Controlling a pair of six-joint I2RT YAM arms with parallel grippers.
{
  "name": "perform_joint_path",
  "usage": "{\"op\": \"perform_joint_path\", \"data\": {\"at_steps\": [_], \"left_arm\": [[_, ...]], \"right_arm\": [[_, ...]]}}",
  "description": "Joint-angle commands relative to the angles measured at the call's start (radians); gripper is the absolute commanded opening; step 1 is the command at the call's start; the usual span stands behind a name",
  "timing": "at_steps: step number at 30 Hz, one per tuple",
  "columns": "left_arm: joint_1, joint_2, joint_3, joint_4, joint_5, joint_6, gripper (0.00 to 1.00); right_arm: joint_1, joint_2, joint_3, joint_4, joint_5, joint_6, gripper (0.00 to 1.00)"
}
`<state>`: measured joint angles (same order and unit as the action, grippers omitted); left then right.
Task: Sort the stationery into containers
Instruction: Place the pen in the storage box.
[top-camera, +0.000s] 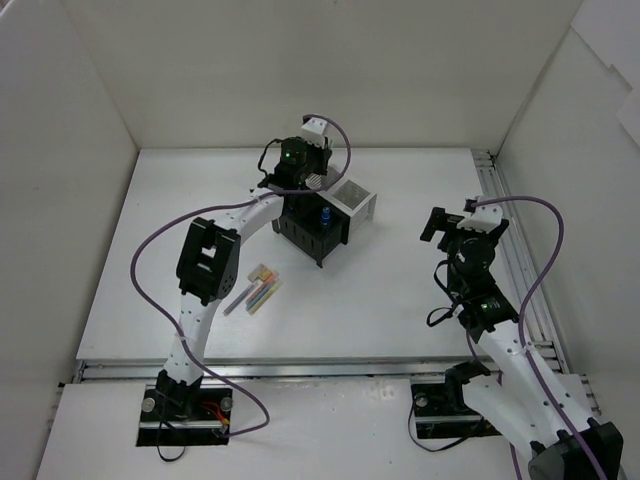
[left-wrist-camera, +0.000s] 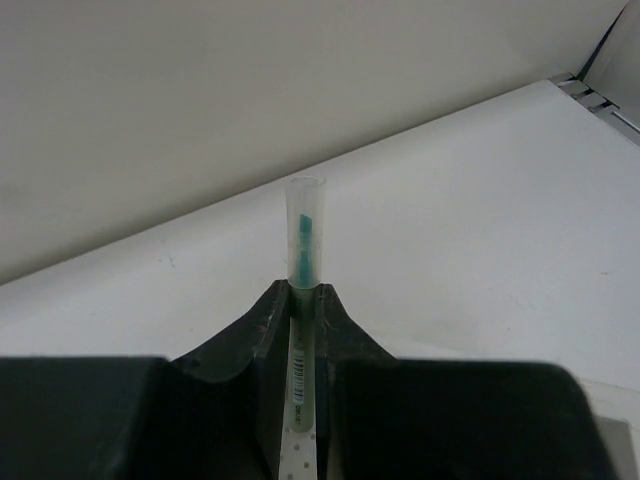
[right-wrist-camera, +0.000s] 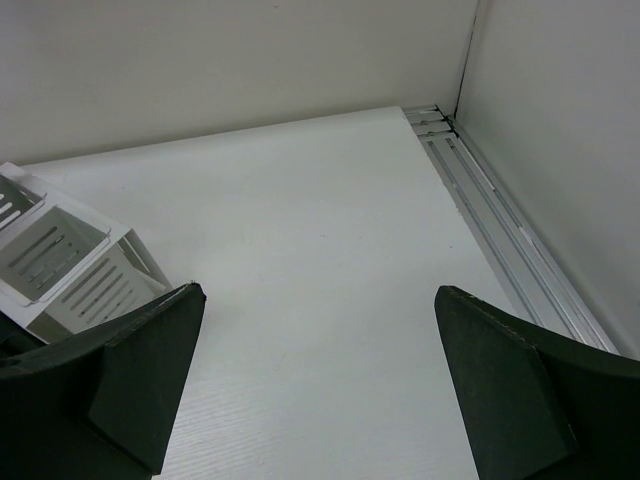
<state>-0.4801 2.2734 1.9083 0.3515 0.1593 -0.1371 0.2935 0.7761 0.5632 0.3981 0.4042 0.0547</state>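
Left gripper (left-wrist-camera: 303, 298) is clamping its black fingers (left-wrist-camera: 250, 335) tight on a slim pen (left-wrist-camera: 303, 240); the pen's clear cap, with a teal tip inside, is sticking up past the fingertips, and its green barrel is running down between them. Right gripper (right-wrist-camera: 320, 292) is hanging spread wide, gripping nothing, with a white slotted metal bin (right-wrist-camera: 55, 250) sitting beside one of its fingers. From above, the left arm (top-camera: 215, 260) is reaching over the block of square bins (top-camera: 300, 238). A blue-capped bottle (top-camera: 327, 215) is standing in a black one, and pastel markers (top-camera: 260, 290) are lying loose on the white table (top-camera: 400, 300), well apart from both grippers.
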Motion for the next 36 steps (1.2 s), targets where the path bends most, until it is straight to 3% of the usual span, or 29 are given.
{"op": "perform_joint_path", "data": {"at_steps": [1, 4, 6, 7, 9, 12, 13, 15, 16, 18, 19, 21, 23, 26, 27, 29, 36], "left_arm": [[0.003, -0.106, -0.102, 0.187, 0.036, -0.064, 0.0], [0.003, -0.152, -0.193, 0.259, 0.046, -0.099, 0.09], [0.003, -0.178, -0.204, 0.244, 0.072, -0.102, 0.16], [0.003, -0.187, -0.207, 0.235, 0.08, -0.104, 0.24], [0.003, -0.213, -0.213, 0.221, 0.091, -0.101, 0.29], [0.003, -0.271, -0.239, 0.204, 0.12, -0.099, 0.44], [0.003, -0.288, -0.259, 0.199, 0.128, -0.099, 0.54], [0.003, -0.348, -0.281, 0.176, 0.149, -0.098, 0.61], [0.012, -0.397, -0.302, 0.164, 0.157, -0.101, 0.73], [0.012, -0.446, -0.321, 0.08, 0.184, -0.095, 0.81], [0.012, -0.507, -0.348, 0.052, 0.196, -0.082, 0.92], [0.012, -0.575, -0.392, -0.101, 0.201, -0.075, 0.99], [0.023, -0.675, -0.429, -0.295, 0.189, -0.058, 1.0], [0.034, -0.836, -0.595, -0.458, 0.048, -0.101, 1.0], [0.046, -0.882, -0.717, -0.473, -0.036, -0.111, 1.0], [0.057, -1.004, -0.813, -0.546, -0.145, -0.149, 1.0], [0.096, -1.232, -1.103, -0.789, -0.308, -0.357, 1.0]], "right_arm": [[-0.016, 0.017, 0.046, 0.056, 0.01, -0.007, 0.98], [-0.024, 0.017, 0.047, 0.058, -0.002, -0.003, 0.98], [-0.025, 0.015, 0.047, 0.058, -0.019, 0.002, 0.98], [-0.025, 0.014, 0.047, 0.058, -0.024, 0.005, 0.98], [-0.025, 0.008, 0.047, 0.054, -0.03, 0.01, 0.98], [-0.028, -0.007, 0.049, 0.044, -0.059, 0.017, 0.98], [-0.03, -0.012, 0.05, 0.041, -0.065, 0.019, 0.98], [-0.028, -0.024, 0.047, 0.031, -0.088, 0.028, 0.98], [-0.03, -0.029, 0.046, 0.03, -0.096, 0.03, 0.98], [-0.031, -0.043, 0.043, 0.022, -0.117, 0.036, 0.98], [-0.031, -0.046, 0.044, 0.019, -0.126, 0.036, 0.98], [-0.034, -0.055, 0.043, 0.004, -0.151, 0.043, 0.98], [-0.033, -0.06, 0.041, -0.011, -0.163, 0.054, 0.98], [-0.037, -0.069, 0.04, -0.028, -0.188, 0.066, 0.98], [-0.037, -0.069, 0.04, -0.031, -0.199, 0.066, 0.98], [-0.037, -0.078, 0.043, -0.041, -0.205, 0.068, 0.98], [-0.04, -0.075, 0.046, -0.045, -0.242, 0.065, 0.98]]}}
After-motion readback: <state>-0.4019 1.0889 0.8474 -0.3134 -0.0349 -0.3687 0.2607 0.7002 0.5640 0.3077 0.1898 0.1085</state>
